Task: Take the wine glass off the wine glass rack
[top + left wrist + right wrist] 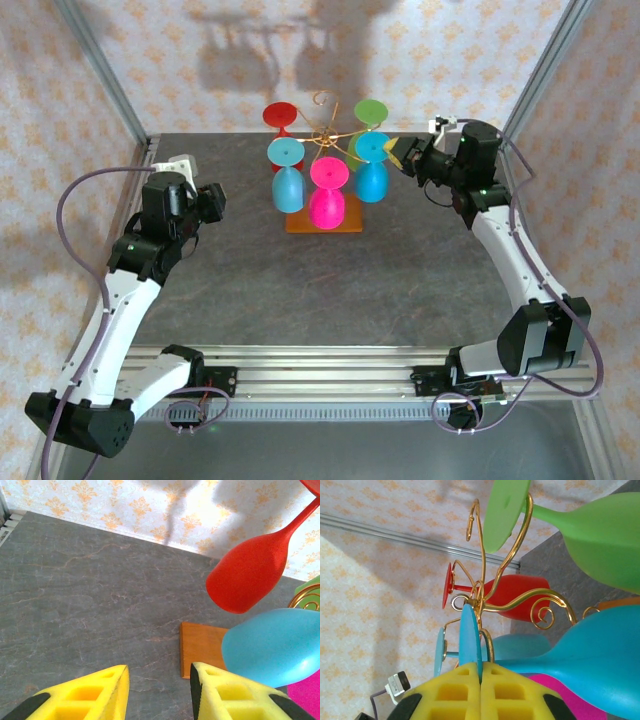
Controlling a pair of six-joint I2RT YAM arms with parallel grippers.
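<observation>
Wine glass [372, 180]: blue, hanging bowl-down from the wine glass rack [325, 135], on the rack's 3 o'clock side in the top view. The rack stands at the back middle of the table [300, 300] on its wooden base [352, 226].

Right gripper [398, 155]: you have it just at 3 o'clock of the glass's foot [372, 147], level with the foot. In the right wrist view the yellow fingers [455, 695] are pressed together, and the thin blue rim of the foot [469, 640] runs down into the seam between them. Entry: right gripper [480, 680] clamped on the foot of the wine glass [600, 650]. The foot sits in the gold wire arm [520, 607], so the glass is not off the rack.

Left gripper [212, 200]: you have it at about 8 o'clock of the rack, well apart from it. In the left wrist view its two yellow fingers [90, 695] stand apart with bare table between them; it holds nothing. The base [200, 647] lies at 3 o'clock of that gripper [160, 695].

Other glasses on the rack, top view:
- red glass [280, 115] at 10 o'clock
- green glass [371, 110] at 2 o'clock
- second blue glass [288, 190] at 8 o'clock
- magenta glass [327, 205] at 6 o'clock
</observation>
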